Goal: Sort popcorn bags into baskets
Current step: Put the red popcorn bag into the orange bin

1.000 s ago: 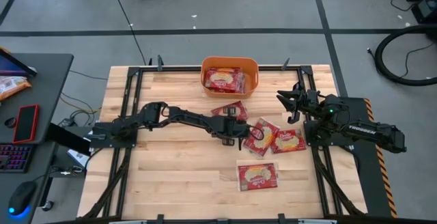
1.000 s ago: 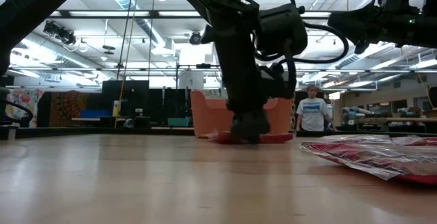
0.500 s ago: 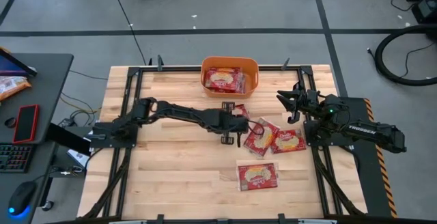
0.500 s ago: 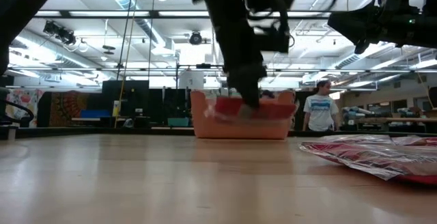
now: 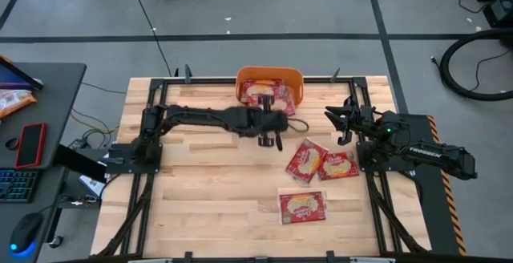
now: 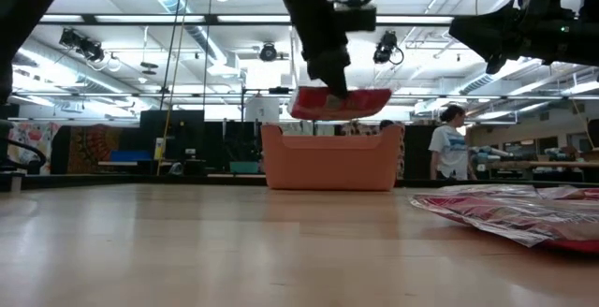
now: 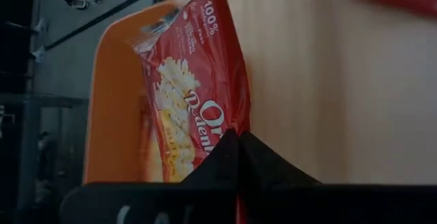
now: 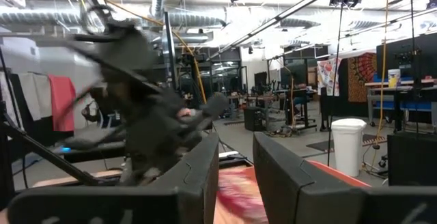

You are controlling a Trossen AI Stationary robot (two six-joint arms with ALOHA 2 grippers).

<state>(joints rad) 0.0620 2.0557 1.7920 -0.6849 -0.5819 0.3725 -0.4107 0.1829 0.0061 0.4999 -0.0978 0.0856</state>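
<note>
The left pincer (image 5: 278,127) is clamped on a popcorn bag (image 6: 340,103) by one edge, just above the orange basket's (image 6: 329,162) near rim; a loose pinch could drop it short, I think.

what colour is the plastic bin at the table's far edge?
Orange, smooth solid walls: the rounded plastic bin shows best in the low view.
</note>
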